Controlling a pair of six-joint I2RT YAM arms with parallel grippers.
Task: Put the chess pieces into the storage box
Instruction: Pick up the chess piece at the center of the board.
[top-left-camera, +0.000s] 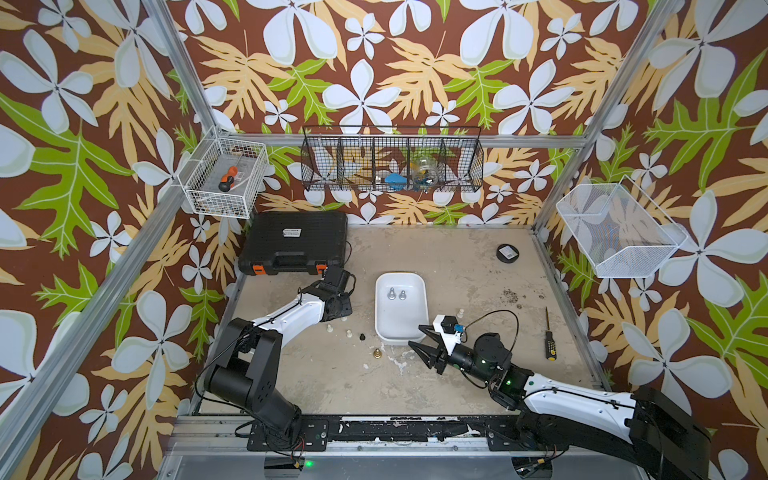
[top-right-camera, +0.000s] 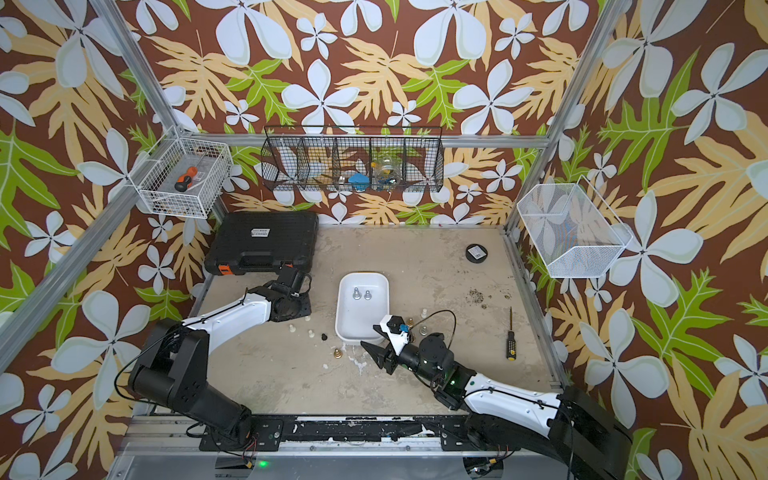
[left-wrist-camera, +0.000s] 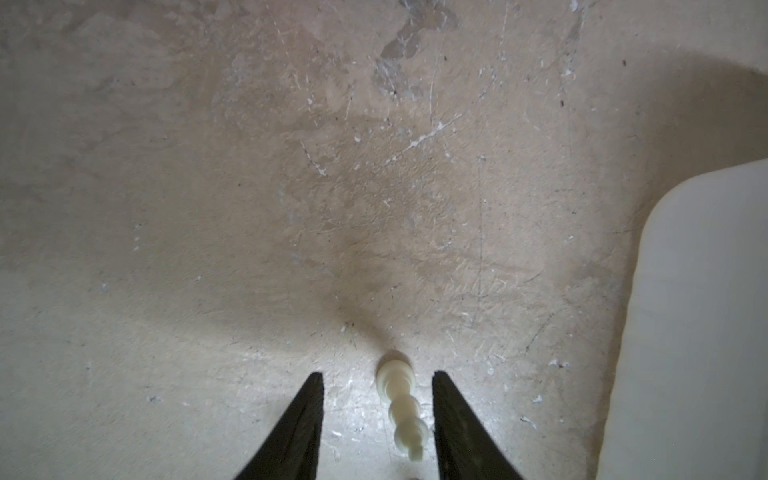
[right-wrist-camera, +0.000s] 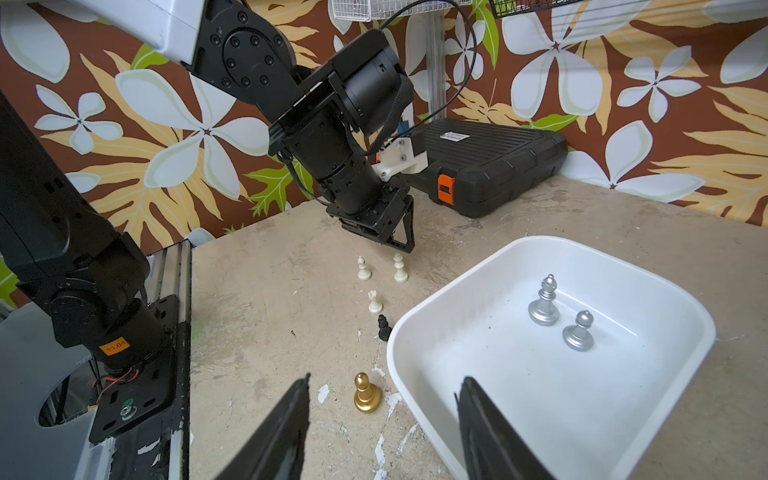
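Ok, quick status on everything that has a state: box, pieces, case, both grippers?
storage box: no lid, two pieces inside
silver pieces: both upright in the box
cream piece: upright on the table, outside the box
gold pawn: upright on the table, outside the box
black case: closed
left gripper: open, fingers astride the cream piece
right gripper: open, empty

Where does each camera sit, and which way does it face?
Both top views: overhead, looking down on the table, storage box, left arm and right arm.
Left wrist: on the left arm, facing down; left pincer open around a cream piece.
Right wrist: on the right arm, looking across the table; open right pincer, left arm.
Shared: every view shows the storage box.
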